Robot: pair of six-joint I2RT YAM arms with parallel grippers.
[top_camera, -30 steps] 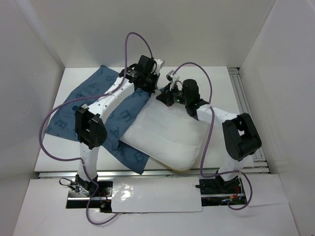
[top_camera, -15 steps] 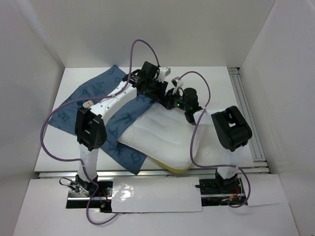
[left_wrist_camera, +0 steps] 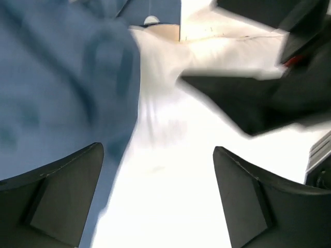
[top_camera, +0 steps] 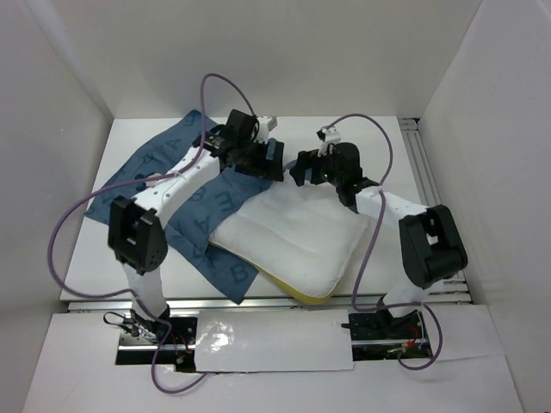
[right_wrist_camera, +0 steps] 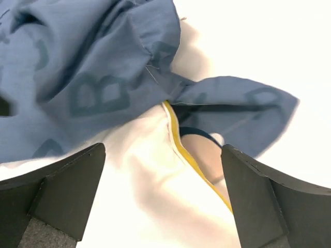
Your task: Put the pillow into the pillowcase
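One pillow (top_camera: 288, 241), diagonal, far corner at pillowcase (top_camera: 215, 206)

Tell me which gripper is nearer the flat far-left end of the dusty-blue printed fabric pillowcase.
Left. The left gripper sits over the pillowcase where it meets the plump white pillow; the right gripper is farther right, over the pillow's far corner.

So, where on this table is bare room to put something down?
The table is bare at its far right corner, between the right arm and the side rail, and at its near left corner, between the pillowcase and the wall. The middle is crowded: the pillow, the left hand and the right hand meet there.
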